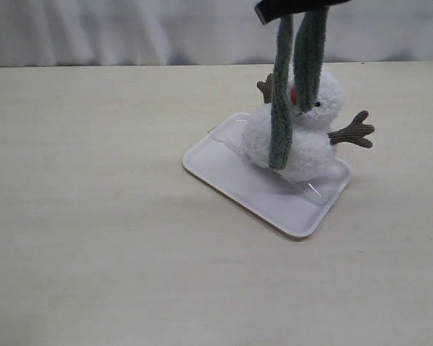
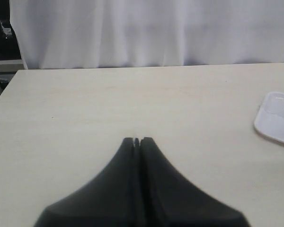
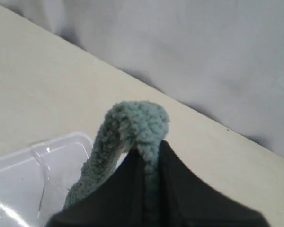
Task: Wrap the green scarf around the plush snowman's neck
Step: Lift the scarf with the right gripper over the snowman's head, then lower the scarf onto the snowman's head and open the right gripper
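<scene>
In the exterior view, the right end effector (image 1: 296, 7) is pinching the green scarf (image 1: 281, 115) at its fold, at the top edge of the picture. Two strands are hanging down in front of the plush snowman (image 1: 314, 144). The longer strand is reaching the lower ball and the shorter one is ending beside the red nose. The snowman is sitting on a white tray (image 1: 231, 180). As I judge it, both strands are dangling on one side, so a lowering move may simply be draping them over the face and not around the neck crease. The hanging knit may also be dragging the light toy over or sliding it off the tray.

In the left wrist view, the left end effector (image 2: 137, 140) is showing its jaws pressed together with nothing between them, well apart from the tray corner (image 2: 274, 123). It is giving the toy no support, which adds to the tipping risk.

In the right wrist view, the scarf's loop (image 3: 132, 118) is bulging above the closed jaws. The grip looks shallow, so the fuzzy knit may be slipping out.

The desk (image 1: 94, 216) is showing as pale, matte and beige. A white pleated curtain (image 1: 130, 32) is hanging behind it.
</scene>
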